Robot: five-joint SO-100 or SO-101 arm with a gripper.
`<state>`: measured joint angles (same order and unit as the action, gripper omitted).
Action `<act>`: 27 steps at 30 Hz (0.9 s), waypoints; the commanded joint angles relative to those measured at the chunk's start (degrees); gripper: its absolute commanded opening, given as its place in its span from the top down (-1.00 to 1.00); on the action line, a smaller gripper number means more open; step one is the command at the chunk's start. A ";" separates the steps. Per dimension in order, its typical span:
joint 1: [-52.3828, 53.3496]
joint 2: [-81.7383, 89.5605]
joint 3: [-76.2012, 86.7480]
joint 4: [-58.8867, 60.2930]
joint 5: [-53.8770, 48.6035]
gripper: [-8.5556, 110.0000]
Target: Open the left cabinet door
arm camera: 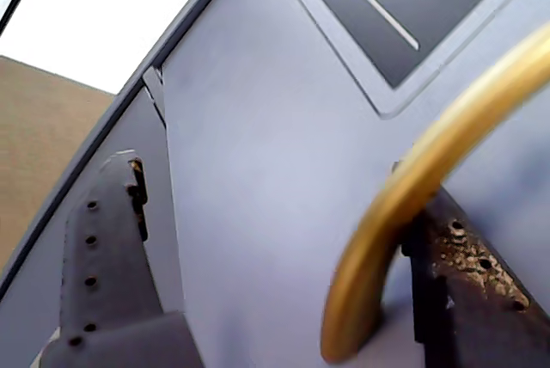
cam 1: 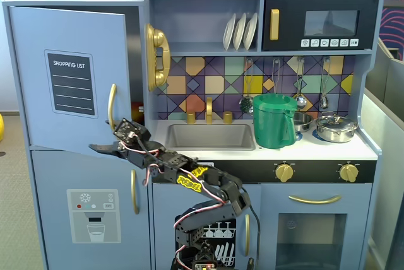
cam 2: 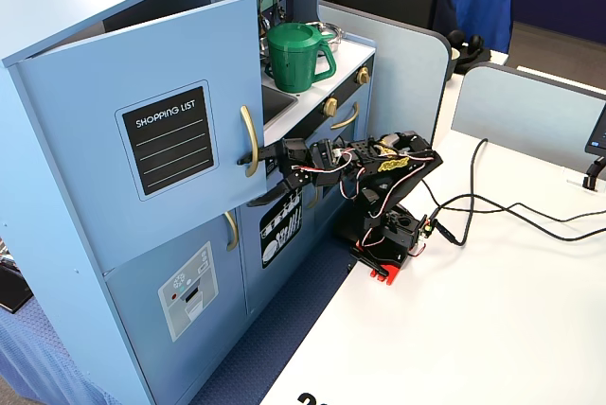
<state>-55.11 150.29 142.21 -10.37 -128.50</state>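
The left cabinet door (cam 1: 69,36) is light blue with a black "SHOPPING LIST" panel (cam 1: 71,84) and a curved gold handle (cam 1: 112,106). It stands partly swung out from the cabinet, as both fixed views show (cam 2: 142,74). My gripper (cam 1: 111,139) is open at the handle's lower end. In the wrist view, the handle (arm camera: 412,196) lies between the jaws of my gripper (arm camera: 271,196), against the right finger (arm camera: 473,273). The left finger (arm camera: 107,248) is over the door's lower edge. One finger reaches behind the handle (cam 2: 248,140) in a fixed view.
Below is the blue door with the water-dispenser picture (cam 1: 93,216). A green pitcher (cam 1: 273,120) stands on the counter beside the sink (cam 1: 211,136). My arm's base (cam 2: 388,235) sits on a white table (cam 2: 492,329), with cables (cam 2: 492,206) trailing right.
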 commanded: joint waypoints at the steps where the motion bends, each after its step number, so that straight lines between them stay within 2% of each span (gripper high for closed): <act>1: 8.44 11.78 2.29 4.66 4.57 0.35; 7: 20.39 23.82 3.96 14.41 12.66 0.35; 15: 33.66 22.06 -0.70 26.28 22.68 0.40; 19: 32.78 17.93 -2.11 27.16 23.47 0.59; 24: 26.98 11.95 -3.60 22.15 21.71 0.83; 27: 22.06 9.14 -4.39 17.75 20.30 0.86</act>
<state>-28.30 162.33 143.00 12.30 -106.52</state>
